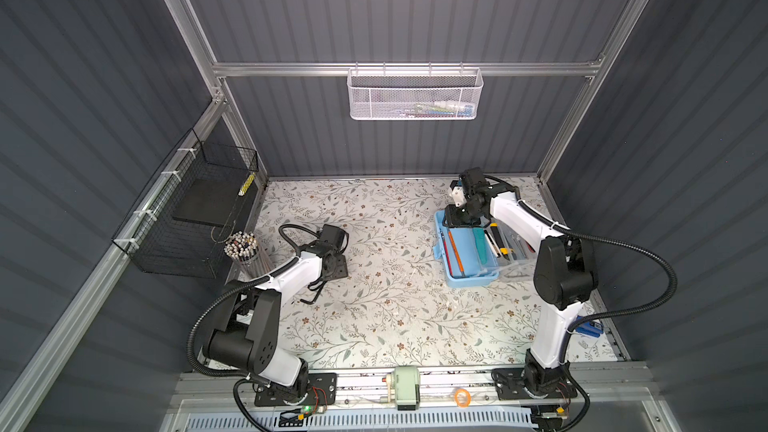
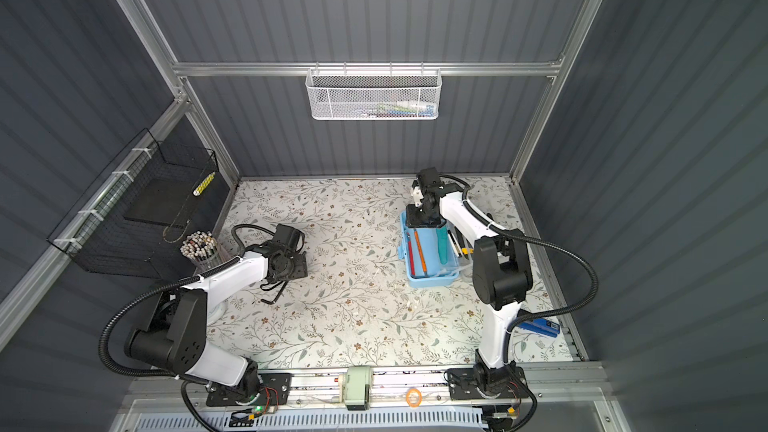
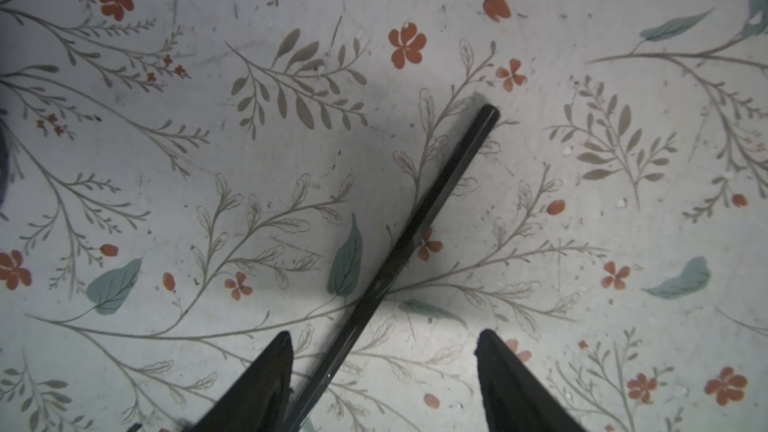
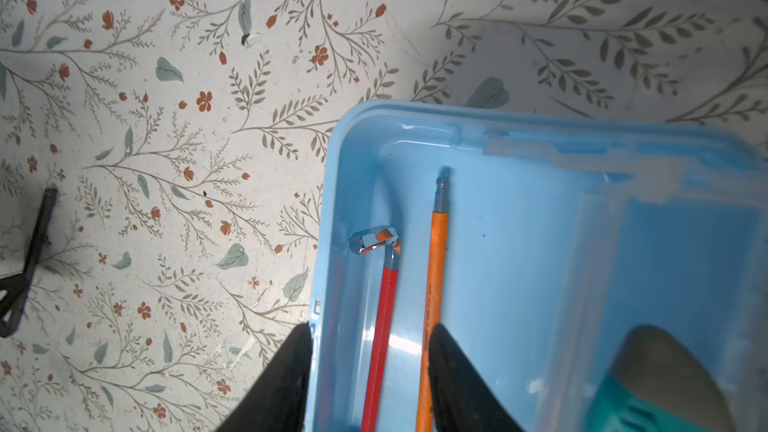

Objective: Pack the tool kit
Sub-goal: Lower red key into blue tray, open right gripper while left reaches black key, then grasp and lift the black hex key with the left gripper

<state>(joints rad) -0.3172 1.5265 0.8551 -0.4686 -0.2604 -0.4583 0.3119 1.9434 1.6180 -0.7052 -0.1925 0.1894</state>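
Packing well under way, I'd say, but not finished. In both top views the light-blue tool box (image 1: 467, 280) sits open, its clear lid (image 1: 517, 268) thrown flat on the side away from its handle. I count three tools on the blue floor: a red hex key (image 1: 447, 253), an orange-sleeved rod (image 1: 456, 252) and a teal-handled tool (image 1: 480, 243). More tools (image 1: 500, 243), yellow-and-black among them, lie on the lid side, half under the right arm, so no count there. The right gripper (image 1: 459, 223) hangs over the box's far end. The left gripper (image 1: 330, 270) is well apart from the box, on its handle side, over the one black hex key (image 1: 315, 293) on the table (image 1: 395, 305). Two arms, one box, one stray hex key that I can see. Left wrist view now: jaws spread, the black hex key (image 3: 415, 222) running between the fingers (image 3: 270, 384), close by one, not pinched. Right wrist view: jaws spread here too, one finger outside the box's wall (image 4: 328, 243), the other inside. The red hex key (image 4: 384, 317) lies free between them, the orange-sleeved rod (image 4: 436, 268) just beside it. Left to do, by my reckoning: bring that black key across into the box, sort whatever sits on the lid, then close it.
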